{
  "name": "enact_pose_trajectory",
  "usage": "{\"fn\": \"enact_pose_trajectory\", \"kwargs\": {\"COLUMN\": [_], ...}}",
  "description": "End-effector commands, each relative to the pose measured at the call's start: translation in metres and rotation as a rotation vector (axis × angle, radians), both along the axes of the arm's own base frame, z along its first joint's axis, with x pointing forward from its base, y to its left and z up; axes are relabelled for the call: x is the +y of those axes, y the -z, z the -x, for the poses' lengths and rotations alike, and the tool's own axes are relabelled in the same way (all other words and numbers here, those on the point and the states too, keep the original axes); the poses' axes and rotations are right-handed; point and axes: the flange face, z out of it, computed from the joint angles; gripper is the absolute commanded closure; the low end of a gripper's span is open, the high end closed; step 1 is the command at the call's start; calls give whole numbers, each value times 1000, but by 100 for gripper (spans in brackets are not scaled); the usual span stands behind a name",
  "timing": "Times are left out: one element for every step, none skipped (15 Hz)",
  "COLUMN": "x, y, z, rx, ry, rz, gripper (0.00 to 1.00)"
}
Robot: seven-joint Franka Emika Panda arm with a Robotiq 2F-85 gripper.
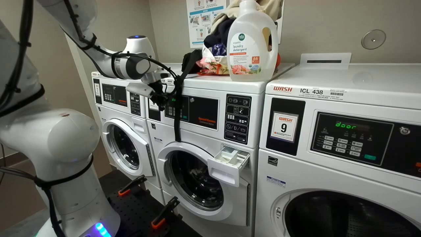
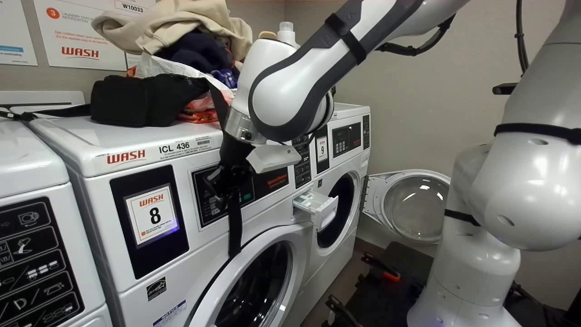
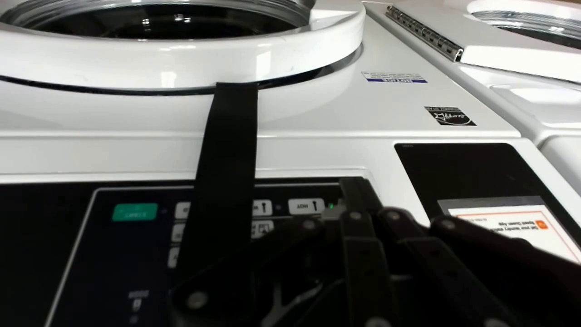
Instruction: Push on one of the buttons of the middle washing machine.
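The middle washing machine [image 1: 197, 135] is white with a round porthole door. In an exterior view it bears an "8" placard [image 2: 155, 215]. Its dark control panel [image 1: 204, 112] has a green button [image 3: 135, 211] and white buttons, including a HOT button [image 3: 306, 206] in the wrist view. My gripper [image 3: 361, 188] is shut and empty, its fingertips together over the panel's edge beside the HOT button. I cannot tell whether they touch the panel. In both exterior views the gripper [image 1: 161, 104] [image 2: 219, 193] is at the panel's placard-side end, hiding part of the buttons.
A black strap [image 3: 231, 131] hangs over the panel and buttons from a black bag [image 2: 145, 100]. A detergent bottle [image 1: 251, 46] and piled clothes [image 2: 195, 50] sit on top. The detergent drawer [image 1: 227, 171] is pulled out. Washer 9 [image 1: 329, 171] stands alongside with its door [image 2: 415, 206] open.
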Motion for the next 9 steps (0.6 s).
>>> {"fn": "enact_pose_trajectory", "kwargs": {"x": [-2, -3, -4, -5, -5, -6, -6, -6, -6], "y": [2, 2, 2, 2, 2, 2, 1, 2, 3], "z": [-3, -4, -5, -5, -6, -7, -7, -7, -7], "rx": [-29, -32, -36, -39, -42, -46, -49, -53, -58], "ry": [-1, -2, -3, -7, -9, -11, -11, -11, -11], "rz": [17, 24, 29, 35, 39, 41, 42, 43, 46], "gripper": [100, 100, 100, 100, 100, 100, 100, 100, 100]}}
